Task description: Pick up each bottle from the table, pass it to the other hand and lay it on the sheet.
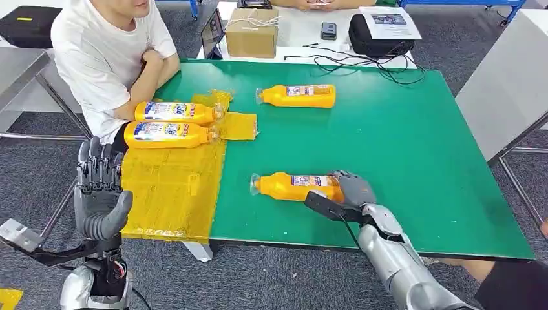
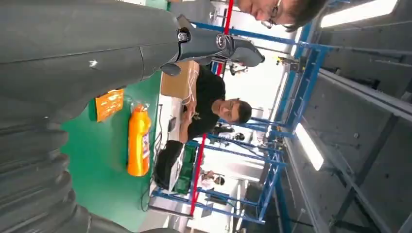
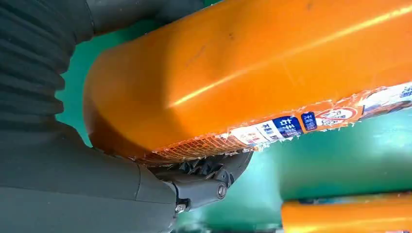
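Observation:
An orange bottle (image 1: 291, 186) lies on its side near the front of the green table (image 1: 400, 142). My right hand (image 1: 349, 187) is wrapped around its base end. In the right wrist view the bottle (image 3: 252, 73) sits between the thumb (image 3: 204, 179) and the fingers. Two more bottles (image 1: 174, 112) (image 1: 169, 135) lie side by side on the yellow sheet (image 1: 171, 187) at the table's left end. Another bottle (image 1: 300, 96) (image 2: 138, 141) lies at the far middle. My left hand (image 1: 100, 187) is raised left of the sheet, fingers apart and holding nothing.
A person in a white shirt (image 1: 110, 58) leans an elbow on the table's far left corner. Behind the table stand a cardboard box (image 1: 252, 32), a phone (image 1: 328, 30), a black bag (image 1: 378, 35) and cables. Another person's dark clothing (image 1: 517, 284) is at the front right.

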